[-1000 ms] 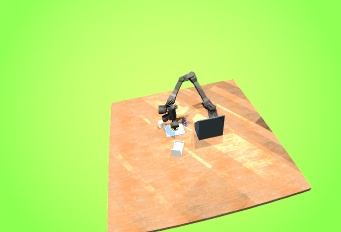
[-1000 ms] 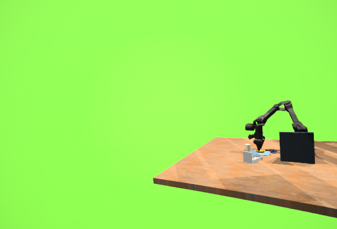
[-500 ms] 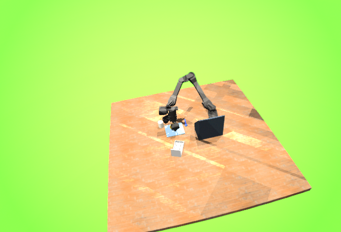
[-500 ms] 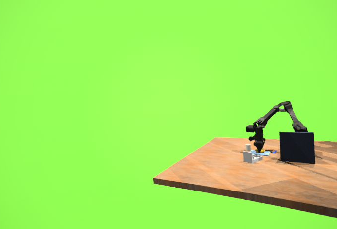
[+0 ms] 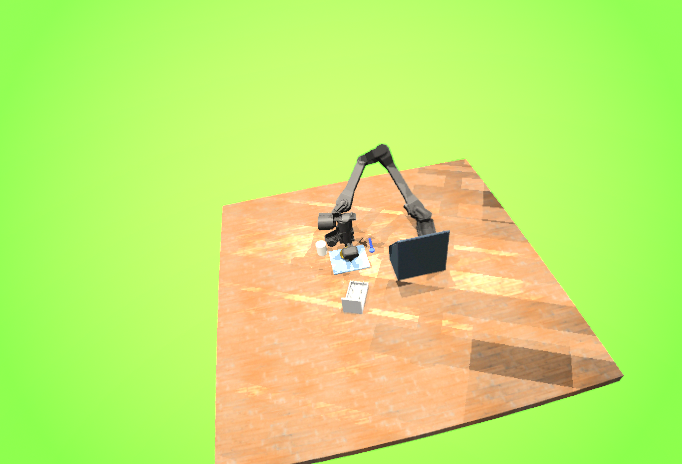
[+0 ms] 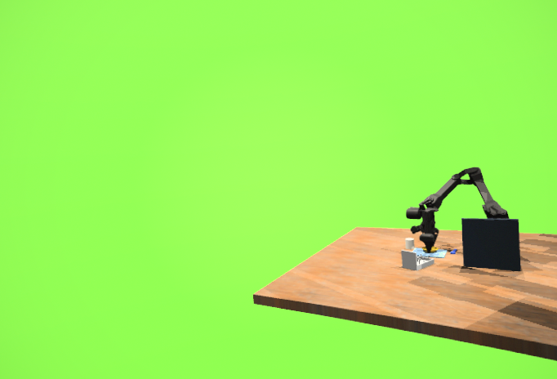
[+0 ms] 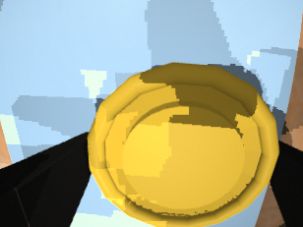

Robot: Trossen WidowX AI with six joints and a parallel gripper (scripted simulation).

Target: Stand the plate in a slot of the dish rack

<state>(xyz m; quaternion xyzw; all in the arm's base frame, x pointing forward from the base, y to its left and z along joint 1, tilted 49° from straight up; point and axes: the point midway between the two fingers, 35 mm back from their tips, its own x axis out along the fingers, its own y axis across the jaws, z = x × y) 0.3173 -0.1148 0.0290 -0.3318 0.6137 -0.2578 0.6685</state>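
Wrist view: yellow plate centre frame, flat on pale-blue mat. Gripper fingers clamped on plate's left & right rims. Dish rack lower centre in top view.

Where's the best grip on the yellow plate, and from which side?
Grip the yellow plate by its rim, coming straight down: it lies flat on the blue mat, so only opposite raised edges offer purchase. The gripper already pinches it across the width.
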